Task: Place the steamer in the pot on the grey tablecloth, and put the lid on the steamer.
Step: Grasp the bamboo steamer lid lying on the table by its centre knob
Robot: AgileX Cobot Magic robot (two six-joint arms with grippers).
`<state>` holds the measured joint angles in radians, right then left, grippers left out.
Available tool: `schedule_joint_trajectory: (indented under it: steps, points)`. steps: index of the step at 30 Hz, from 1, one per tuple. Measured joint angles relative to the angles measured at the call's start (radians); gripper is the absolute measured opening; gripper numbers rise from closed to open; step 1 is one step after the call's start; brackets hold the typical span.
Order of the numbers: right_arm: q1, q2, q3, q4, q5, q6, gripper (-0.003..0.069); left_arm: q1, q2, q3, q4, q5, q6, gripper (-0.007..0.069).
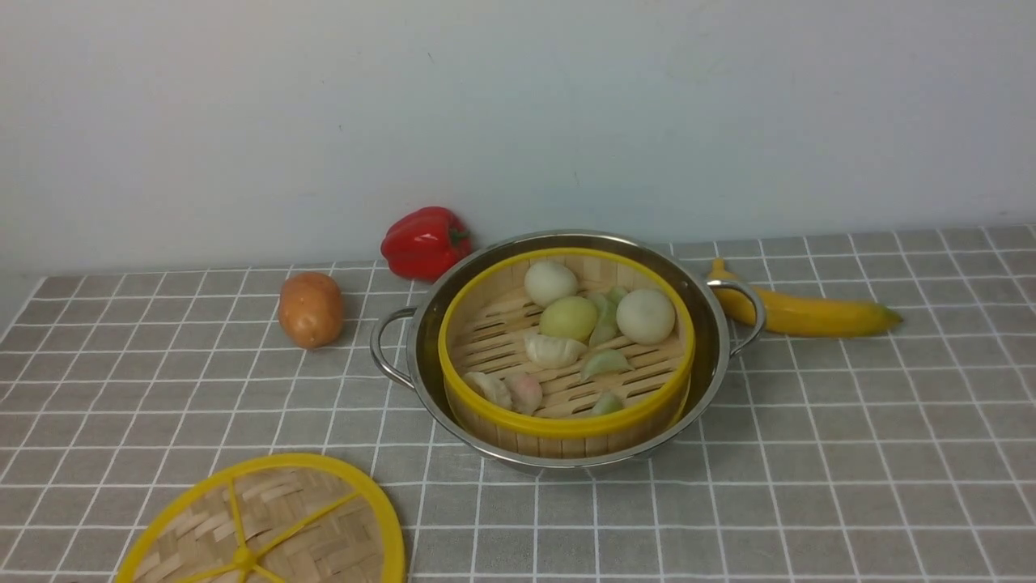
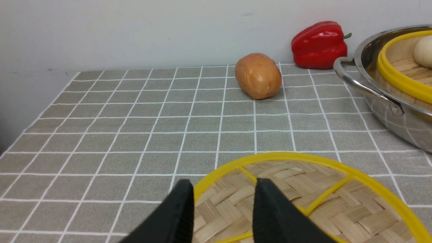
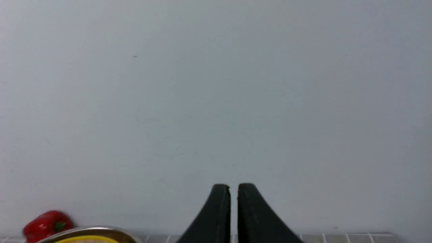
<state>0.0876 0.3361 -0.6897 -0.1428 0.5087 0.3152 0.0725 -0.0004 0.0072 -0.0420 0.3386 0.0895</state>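
The steamer, a bamboo basket with a yellow rim, sits inside the shiny pot on the grey tablecloth. It holds several buns and dumplings. The lid, a woven disc with yellow spokes, lies flat on the cloth at the front left. My left gripper hovers over the lid, fingers apart, with nothing between them. My right gripper faces the wall, its fingers nearly together with only a thin slit and nothing held. Neither gripper shows in the front view.
A potato lies left of the pot. A red pepper stands behind it by the wall. A banana lies right of the pot's handle. The wall closes off the back of the table.
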Motion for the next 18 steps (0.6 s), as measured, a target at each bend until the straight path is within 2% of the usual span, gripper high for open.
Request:
schedule_joint_trajectory:
  steps: [1, 3, 5, 6, 9, 12, 18]
  points:
    - [-0.021, -0.024, 0.037, 0.002, -0.023, 0.005, 0.006, 0.0, 0.0, 0.0, 0.0, 0.0, 0.0, 0.0243]
    - [-0.094, -0.18, 0.268, 0.009, -0.15, 0.052, 0.0075, 0.0, 0.0, 0.0, 0.0, 0.0, 0.0, 0.0243]
    - [-0.109, -0.22, 0.339, 0.009, -0.195, 0.067, 0.008, 0.0, 0.0, 0.0, 0.0, 0.0, 0.0, 0.0243]
    - [-0.119, -0.27, 0.455, 0.01, -0.24, 0.085, 0.009, 0.0, 0.0, 0.0, 0.0, 0.0, 0.0, 0.0243]
    - [-0.12, -0.322, 0.597, 0.019, -0.261, 0.118, 0.0104, 0.0, 0.0, 0.0, 0.0, 0.0, 0.0, 0.0243]
    - [-0.12, -0.331, 0.686, 0.034, -0.252, 0.14, 0.012, 0.0, 0.0, 0.0, 0.0, 0.0, 0.0, 0.0243]
    - [-0.12, -0.331, 0.697, 0.025, -0.179, 0.131, 0.0153, 0.0, 0.0, 0.0, 0.0, 0.0, 0.0, 0.0243]
